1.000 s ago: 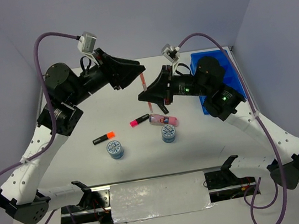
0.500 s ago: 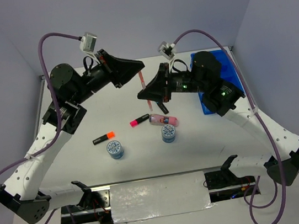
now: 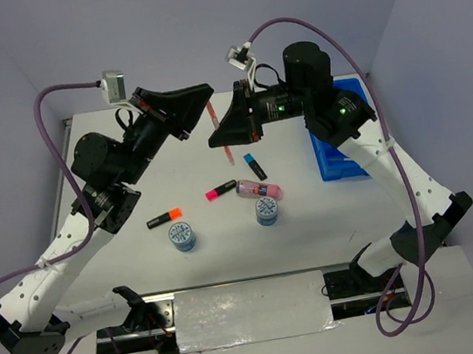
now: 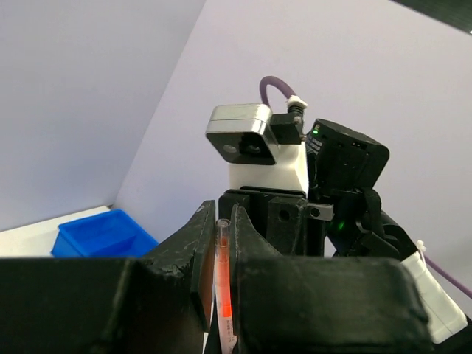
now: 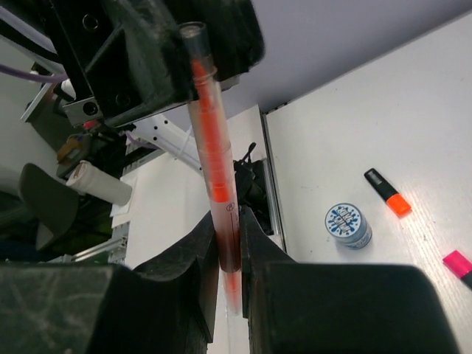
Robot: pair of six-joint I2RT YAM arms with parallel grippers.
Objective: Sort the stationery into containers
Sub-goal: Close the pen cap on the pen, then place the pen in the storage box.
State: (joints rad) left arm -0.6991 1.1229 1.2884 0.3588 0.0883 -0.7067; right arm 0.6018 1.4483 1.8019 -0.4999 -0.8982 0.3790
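A thin orange-filled pen (image 3: 221, 135) hangs in the air between both grippers. My left gripper (image 3: 209, 103) is shut on its upper end, as the left wrist view (image 4: 221, 221) shows with the pen (image 4: 223, 280) between the jaws. My right gripper (image 3: 217, 142) is shut on its lower part; in the right wrist view (image 5: 227, 228) the pen (image 5: 212, 147) stands up from the jaws. On the table lie an orange highlighter (image 3: 164, 216), a pink highlighter (image 3: 220, 190), a blue highlighter (image 3: 254, 166), a pink tube (image 3: 260, 190) and two discs (image 3: 182, 236) (image 3: 267, 210). The blue tray (image 3: 341, 165) sits at the right.
The right arm's elbow hangs over most of the tray, whose compartments are hidden. The tray's corner also shows in the left wrist view (image 4: 103, 234). Walls close in the table at the back and both sides. A metal bar runs along the near edge (image 3: 247, 285).
Both arms have risen and shifted left with the pen between them. The right gripper moved up, uncovering the blue highlighter. The items on the table have not moved.
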